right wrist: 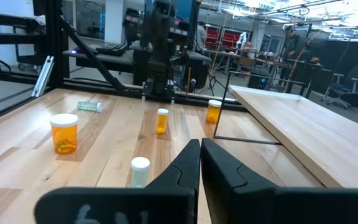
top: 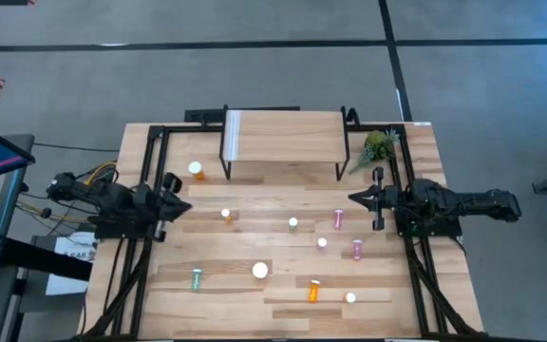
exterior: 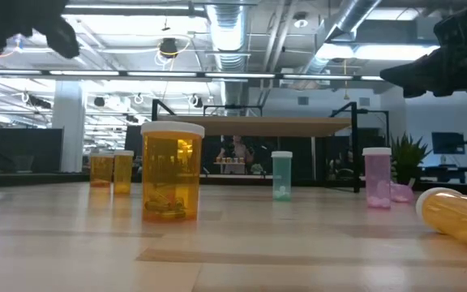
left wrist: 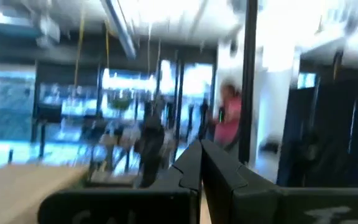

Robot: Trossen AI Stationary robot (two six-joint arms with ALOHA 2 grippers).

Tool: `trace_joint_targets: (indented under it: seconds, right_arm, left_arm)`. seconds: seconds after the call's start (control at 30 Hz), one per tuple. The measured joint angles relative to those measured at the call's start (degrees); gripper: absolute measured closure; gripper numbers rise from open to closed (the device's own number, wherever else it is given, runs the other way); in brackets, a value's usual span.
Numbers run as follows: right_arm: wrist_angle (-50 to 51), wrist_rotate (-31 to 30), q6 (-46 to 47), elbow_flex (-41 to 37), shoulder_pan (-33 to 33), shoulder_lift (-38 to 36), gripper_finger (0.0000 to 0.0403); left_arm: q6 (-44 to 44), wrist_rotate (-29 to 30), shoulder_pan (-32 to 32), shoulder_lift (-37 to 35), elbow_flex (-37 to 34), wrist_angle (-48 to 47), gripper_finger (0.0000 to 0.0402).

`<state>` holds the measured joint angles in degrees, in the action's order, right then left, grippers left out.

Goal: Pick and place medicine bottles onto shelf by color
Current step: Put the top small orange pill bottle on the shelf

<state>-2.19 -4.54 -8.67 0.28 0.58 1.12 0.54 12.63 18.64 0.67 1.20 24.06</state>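
Observation:
Several medicine bottles with white caps are scattered on the wooden table. A large orange one (top: 260, 270) stands near the middle front, and another orange one (top: 197, 170) stands by the shelf's left legs. A pale green one (top: 293, 223) and a pink one (top: 322, 242) stand mid-table. An orange one (top: 313, 290) and a green one (top: 197, 278) lie on their sides. The shelf (top: 283, 138), a light-wood plank on black legs, stands at the far edge. My left gripper (top: 180, 207) is shut at the left edge. My right gripper (top: 354, 198) is shut at the right edge. Both hold nothing and hang above the table.
A small green plant (top: 378, 144) stands right of the shelf. Black frame rails (top: 145, 190) run along both table sides under the arms. Two pink bottles (top: 357, 249) lie close in front of my right gripper. People show in the room beyond the table.

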Motion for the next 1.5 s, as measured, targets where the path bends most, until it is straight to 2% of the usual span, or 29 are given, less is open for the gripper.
trace_joint_targets:
  seconds: [0.13,0.23,0.33,0.53,0.6,0.8,0.97,1.13,1.3,1.37,1.5]
  right_arm:
    - [0.0,-0.01,0.02,0.0,0.0,-0.01,0.0365]
    - [0.01,-0.01,0.02,0.01,-0.01,-0.01,0.0365]
    - [-0.05,0.0,0.04,-0.01,0.0,-0.01,0.0365]
    - [-0.05,-0.02,0.07,0.0,0.0,0.01,0.0365]
    - [-0.08,-0.02,0.07,0.01,0.0,0.01,0.0365]
    - [-0.09,-0.02,0.24,0.0,-0.02,0.01,0.0365]
    - [-0.1,0.0,0.24,-0.01,0.0,0.01,0.0365]
    - [-0.1,-0.01,0.22,0.0,-0.02,0.01,0.0365]
    - [-0.1,-0.02,0.2,0.01,-0.02,0.01,0.0365]
    - [-0.08,-0.02,0.2,-0.01,-0.01,0.01,0.0365]
    - [-0.05,0.0,0.17,0.01,-0.02,-0.01,0.0365]
  left_arm:
    - [0.73,1.86,-0.01,1.18,7.42,-3.74,0.0401]
    - [2.08,3.36,0.02,5.8,14.01,-10.13,0.0401]
    - [2.97,5.47,0.02,13.17,21.92,-16.79,0.0401]
    - [7.17,11.81,0.04,30.56,38.23,-41.49,0.0401]
    - [8.32,12.04,0.04,35.65,42.58,-48.86,0.0402]
    - [8.23,10.16,0.02,48.86,52.53,-62.69,0.0392]
    - [9.84,7.41,0.0,58.27,57.89,-70.38,0.0347]
    - [11.3,5.09,-0.16,66.12,60.08,-76.3,0.0271]
    - [13.63,-2.23,-0.77,72.44,60.26,-77.58,0.0196]
    - [13.35,-4.9,-0.77,74.81,60.3,-78.06,0.0177]
    - [12.13,-6.21,-2.07,78.15,60.3,-80.01,0.0155]
